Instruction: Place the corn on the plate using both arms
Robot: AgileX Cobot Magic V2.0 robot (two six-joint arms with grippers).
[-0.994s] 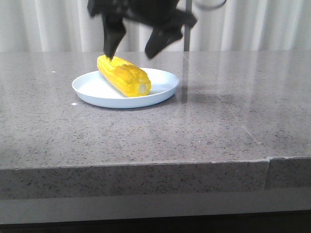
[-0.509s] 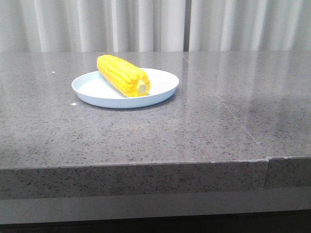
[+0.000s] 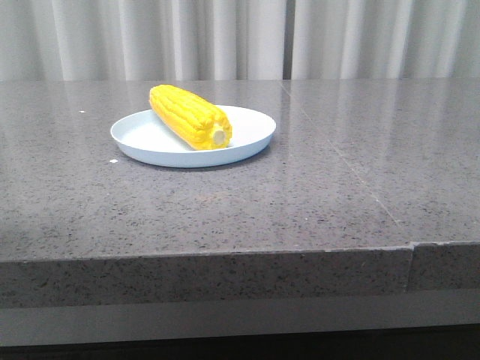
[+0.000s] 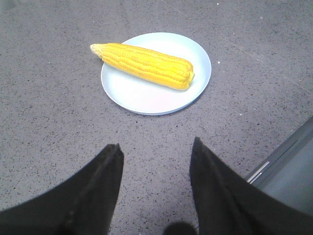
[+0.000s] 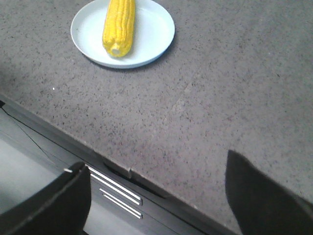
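The corn (image 3: 190, 116) lies on the plate (image 3: 247, 142), set diagonally across it, stub end toward the camera and the tapered tip reaching out past the far-left rim. Nothing touches it. From the left wrist camera, the left gripper (image 4: 155, 149) hangs above the bare table (image 3: 315, 202), near the plate but clear of it, fingers apart and empty. The right gripper (image 5: 159, 191) sits well away, out over the table's front edge, its fingers spread wide with nothing between them. In the front view neither arm shows at all.

By the look of it, the placing step is done: corn on plate, both grippers free. What's left seems only to be parking the arms. The one thing to watch is that overhanging tip; any nudge to the plate could roll the cob, so the arms should stay clear.
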